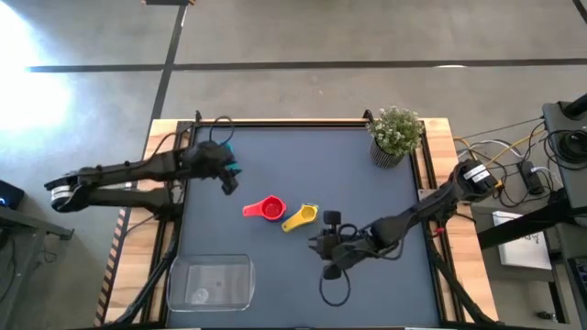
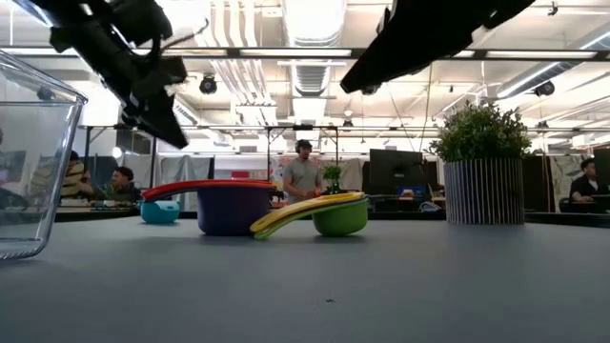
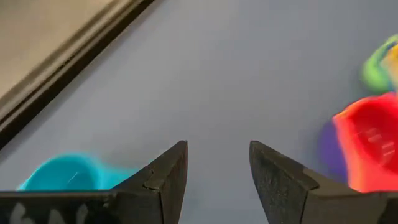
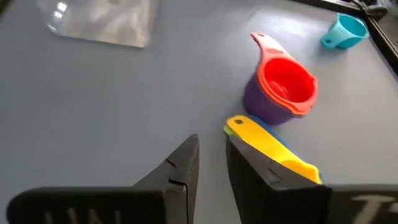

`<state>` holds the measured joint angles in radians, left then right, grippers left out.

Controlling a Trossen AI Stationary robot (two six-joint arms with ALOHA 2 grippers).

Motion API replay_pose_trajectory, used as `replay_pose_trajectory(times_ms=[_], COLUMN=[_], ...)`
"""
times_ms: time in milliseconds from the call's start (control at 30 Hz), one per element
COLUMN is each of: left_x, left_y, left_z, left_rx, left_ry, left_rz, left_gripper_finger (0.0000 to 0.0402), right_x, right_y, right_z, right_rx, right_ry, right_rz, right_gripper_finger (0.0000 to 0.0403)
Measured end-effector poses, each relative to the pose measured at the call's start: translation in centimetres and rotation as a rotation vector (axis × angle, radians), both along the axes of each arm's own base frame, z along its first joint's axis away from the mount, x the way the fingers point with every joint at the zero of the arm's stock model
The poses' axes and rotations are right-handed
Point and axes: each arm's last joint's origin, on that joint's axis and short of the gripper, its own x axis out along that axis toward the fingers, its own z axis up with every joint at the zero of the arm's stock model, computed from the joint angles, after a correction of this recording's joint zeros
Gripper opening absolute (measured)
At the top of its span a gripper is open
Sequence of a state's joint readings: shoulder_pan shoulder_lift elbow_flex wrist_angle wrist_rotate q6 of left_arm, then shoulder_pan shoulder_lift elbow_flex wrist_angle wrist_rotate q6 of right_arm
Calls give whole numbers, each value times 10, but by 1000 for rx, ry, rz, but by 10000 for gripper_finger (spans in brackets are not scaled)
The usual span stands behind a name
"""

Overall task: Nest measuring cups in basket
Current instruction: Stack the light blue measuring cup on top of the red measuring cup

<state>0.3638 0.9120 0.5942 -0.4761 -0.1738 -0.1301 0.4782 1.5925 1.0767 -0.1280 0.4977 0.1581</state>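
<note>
Light blue measuring cup [image 1: 232, 169]: on worktop [image 1: 303, 165], just beside left gripper [image 3: 217, 168], fingers spread, empty. Red-in-purple stack [image 1: 270, 209] mid-worktop; right gripper [image 4: 211, 163] nearer, fingers slightly parted. Basket [image 1: 210, 280] near front-left corner.

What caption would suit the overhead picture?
Two dark robot arms flank nested red and yellow plastic measuring cups; clear plastic basket sits apart.

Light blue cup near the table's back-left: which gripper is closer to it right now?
Left. The left gripper, fingers open, hovers right beside the light blue cup. The right gripper sits across the table, past the red cup and the yellow cup.
</note>
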Motion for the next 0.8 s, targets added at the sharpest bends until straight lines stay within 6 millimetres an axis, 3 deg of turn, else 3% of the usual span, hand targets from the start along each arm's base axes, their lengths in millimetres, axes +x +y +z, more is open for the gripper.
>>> replay_pose_trajectory(times_ms=[200, 333, 567, 800], left_x=[-7, -7, 5, 24], left_y=[29, 50, 83, 107], left_z=[-6, -11, -14, -25], left_rx=[-68, -120, -183, -149], left_ry=[210, 248, 249, 430], left_rz=[127, 162, 316, 481], left_gripper_finger=[155, 155, 155, 155], right_x=[-2, -2, -2, -3], right_y=[10, 10, 10, 11], right_z=[3, 3, 3, 3], right_rx=[19, 18, 18, 23], right_ry=[-37, -33, -33, -32], right_rz=[29, 29, 29, 29], right_gripper_finger=[79, 79, 70, 80])
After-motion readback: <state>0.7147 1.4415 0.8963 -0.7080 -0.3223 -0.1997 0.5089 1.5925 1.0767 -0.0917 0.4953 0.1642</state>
